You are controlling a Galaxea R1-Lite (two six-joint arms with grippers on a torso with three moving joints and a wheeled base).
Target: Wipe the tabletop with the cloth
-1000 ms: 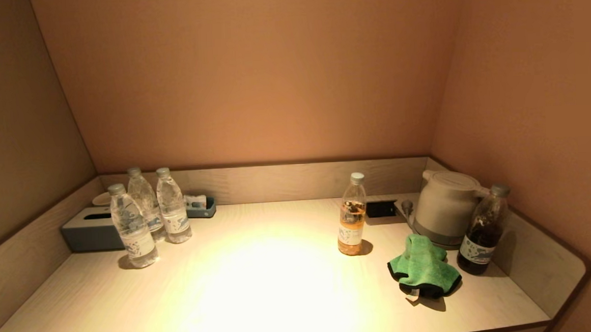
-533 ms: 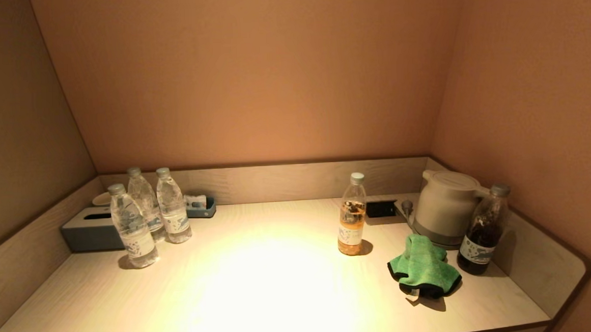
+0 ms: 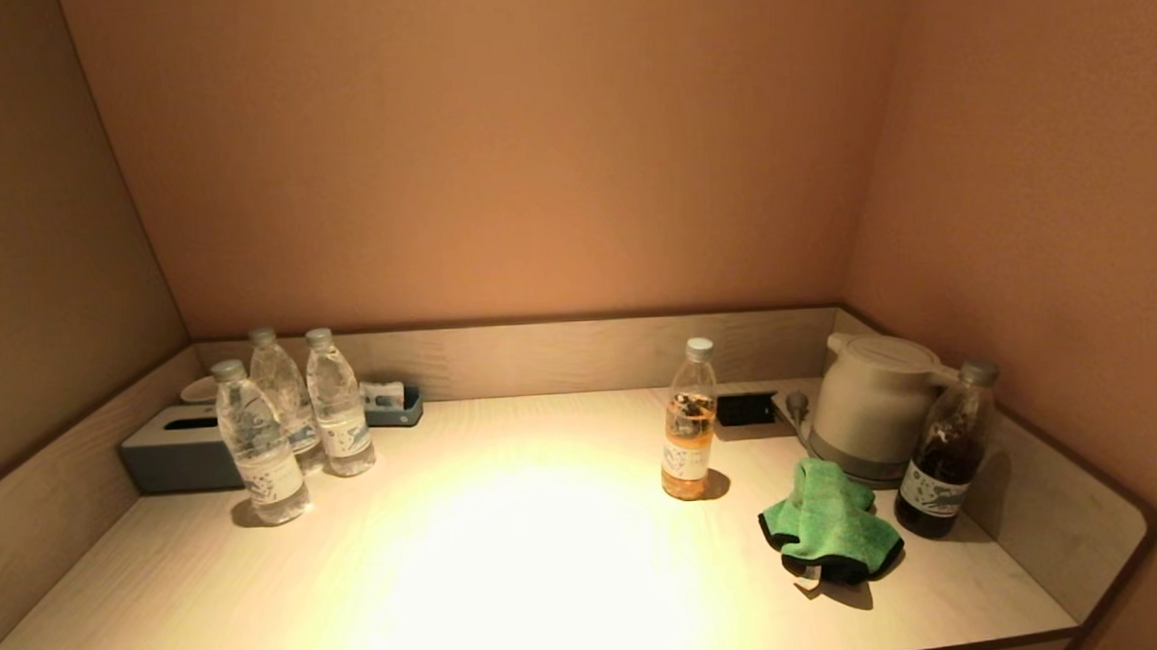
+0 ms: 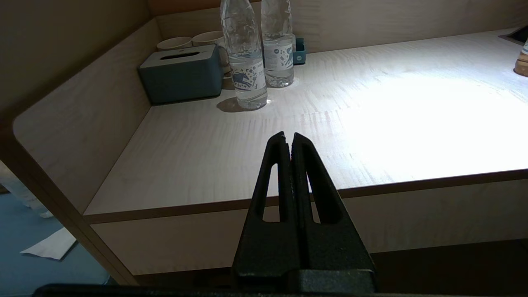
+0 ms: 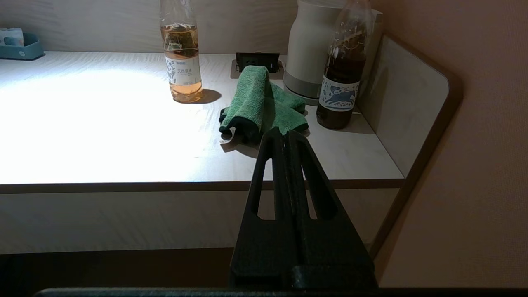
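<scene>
A crumpled green cloth with dark edging [image 3: 829, 522] lies on the pale wooden tabletop [image 3: 510, 558] at the right, between the orange-drink bottle and the dark bottle; it also shows in the right wrist view [image 5: 260, 103]. My right gripper [image 5: 285, 134] is shut and empty, held low in front of the table's front edge, short of the cloth. My left gripper [image 4: 288, 138] is shut and empty, held low in front of the table's left part. Neither arm shows in the head view.
Three water bottles [image 3: 260, 442] and a grey tissue box [image 3: 174, 455] stand at the back left. An orange-drink bottle [image 3: 688, 422], a white kettle [image 3: 870, 406], a dark bottle [image 3: 944, 452] and a socket panel [image 3: 745, 408] stand at the right. Raised walls border the table.
</scene>
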